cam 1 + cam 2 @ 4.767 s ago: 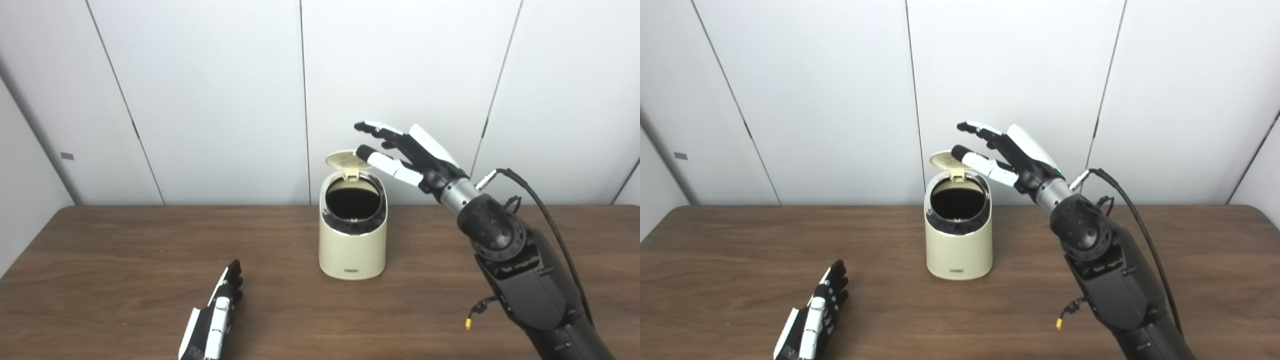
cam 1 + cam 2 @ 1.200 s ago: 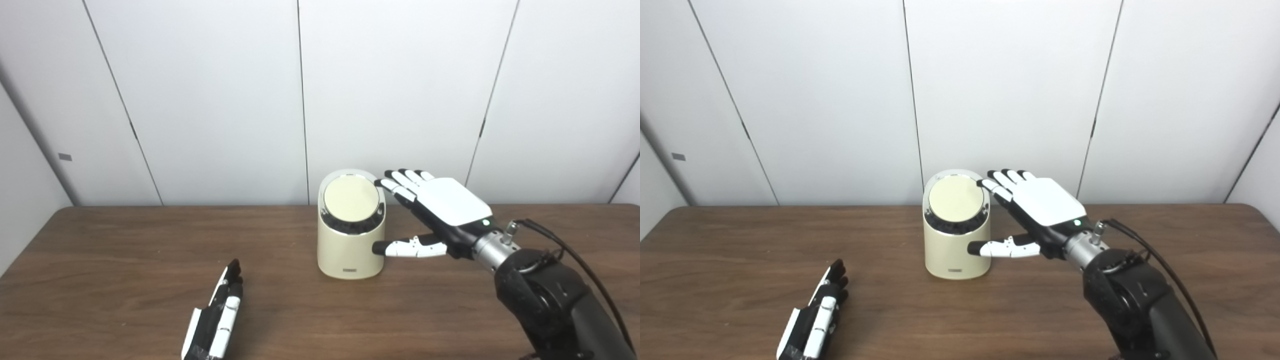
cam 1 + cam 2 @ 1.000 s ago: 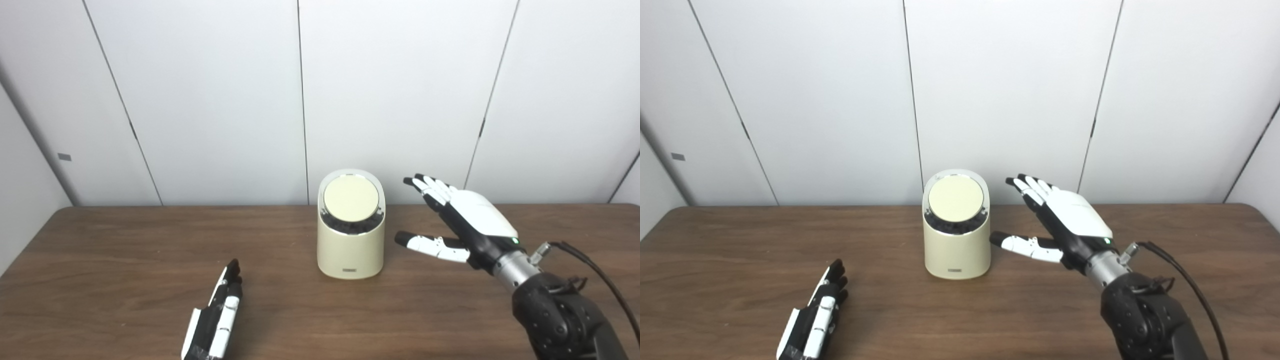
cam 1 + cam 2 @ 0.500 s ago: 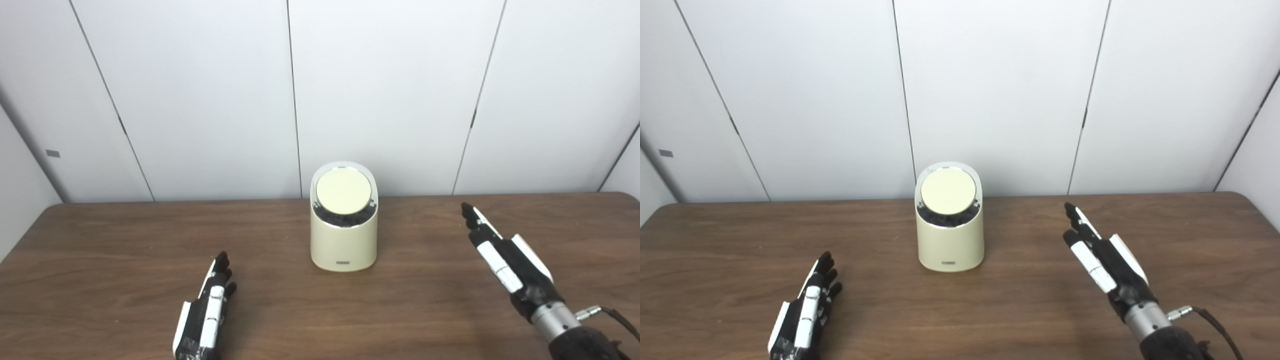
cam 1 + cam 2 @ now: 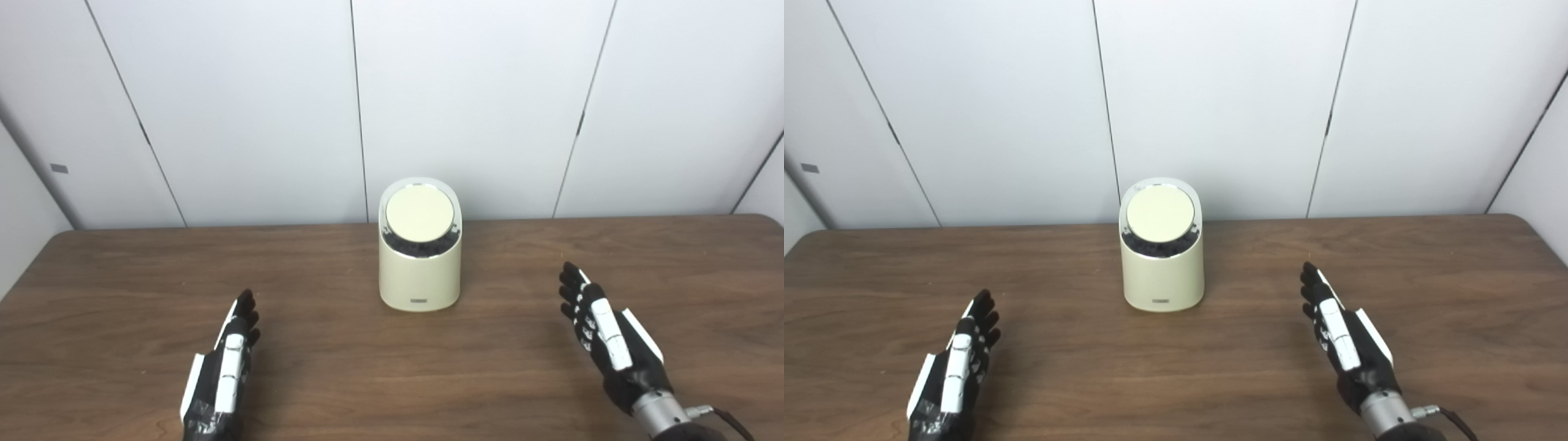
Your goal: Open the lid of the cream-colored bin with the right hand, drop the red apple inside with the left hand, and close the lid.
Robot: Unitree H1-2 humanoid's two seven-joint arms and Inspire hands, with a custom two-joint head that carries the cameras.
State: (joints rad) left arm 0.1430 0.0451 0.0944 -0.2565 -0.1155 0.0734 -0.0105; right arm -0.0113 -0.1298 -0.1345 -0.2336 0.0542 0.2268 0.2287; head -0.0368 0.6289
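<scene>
Cream-colored bin (image 5: 419, 269) stands upright mid-tabletop (image 5: 343, 367), long axis vertical, near the back wall. Round lid (image 5: 419, 212) down flat on the slanted top, face tilted toward the robot. No red apple visible anywhere; presumably inside, can't confirm.

Left robot hand (image 5: 223, 367) lies low at front left, fingers straight, holding nothing. Right robot hand (image 5: 603, 337) at front right, edge-up, fingers extended, empty. Both well apart from the bin.

Judgement: closing step looks finished; task at or near its end. Next move calls for little beyond parking the arms.
</scene>
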